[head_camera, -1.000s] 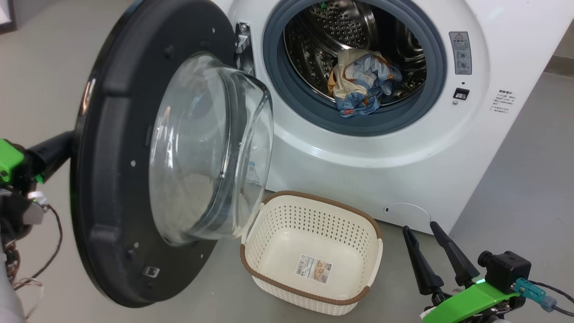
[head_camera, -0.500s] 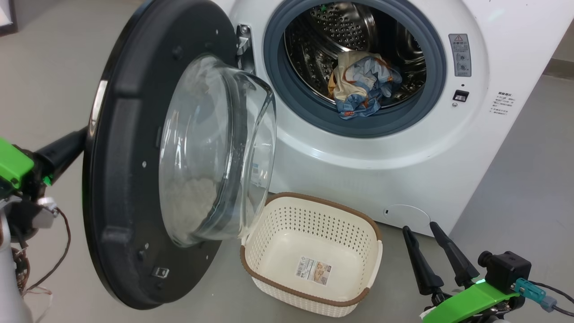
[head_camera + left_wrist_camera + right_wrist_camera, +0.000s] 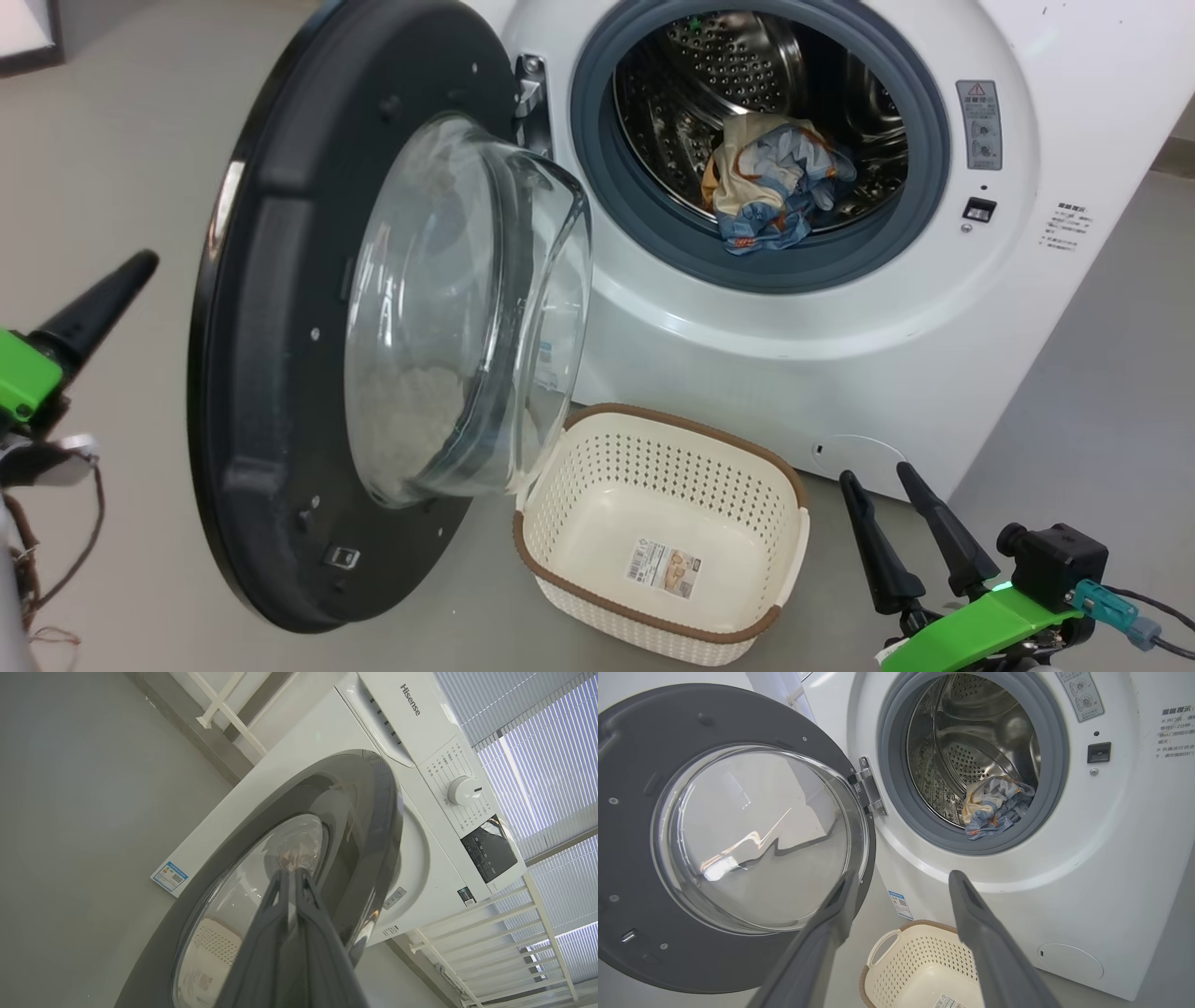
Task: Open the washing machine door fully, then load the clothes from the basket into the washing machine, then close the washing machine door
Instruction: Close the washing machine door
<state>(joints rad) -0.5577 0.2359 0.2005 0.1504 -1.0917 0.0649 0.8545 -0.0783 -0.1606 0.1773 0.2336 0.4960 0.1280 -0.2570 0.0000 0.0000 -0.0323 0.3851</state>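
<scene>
My left gripper [image 3: 295, 873] has its fingers pressed together, holding nothing, pointing at the open door [image 3: 271, 308]. My right gripper [image 3: 875, 473] stands spread beside the basket [image 3: 644, 462], whose bottom bears a label sticker [image 3: 666, 566]. The clothes [image 3: 775, 191] lie in the drum [image 3: 738, 65] of the washing machine [image 3: 747, 355], which carries the lettering [image 3: 410, 700] "Hisense".
</scene>
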